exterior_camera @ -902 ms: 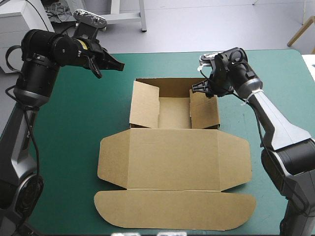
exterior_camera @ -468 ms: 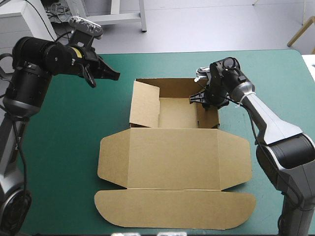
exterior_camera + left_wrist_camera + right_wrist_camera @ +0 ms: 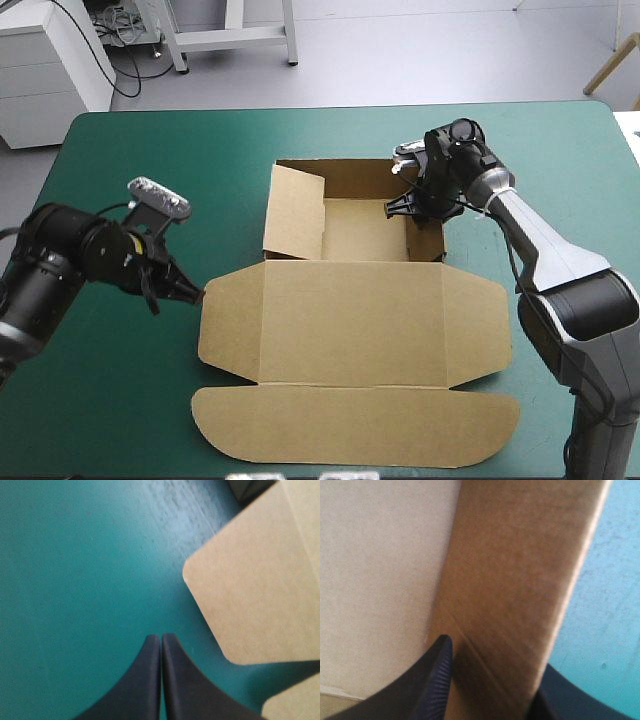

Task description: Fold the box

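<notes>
The brown box (image 3: pixel 350 310) lies in the middle of the table as an open tray with its lid and flaps flat toward the near edge. My right gripper (image 3: pixel 410 207) stands at the tray's right wall. In the right wrist view that wall (image 3: pixel 520 575) runs between its black fingers (image 3: pixel 432 680), but the right gripper (image 3: pixel 495 655) is not yet shut on the box. My left gripper (image 3: pixel 193 294) is well above the cover, shut, with its tip just left of the lid's left side flap. In the left wrist view the gripper (image 3: pixel 161 638) points past the flap's rounded corner (image 3: pixel 255 580).
The teal-green cover (image 3: pixel 140 160) stretches wide to the left of the box and in a narrower strip to its right. The box's rounded front flap (image 3: pixel 355 425) reaches close to the table's near edge.
My left arm has swung from high over the far left of the table down toward the lid's left flap. The right gripper has moved in onto the tray's right wall.
</notes>
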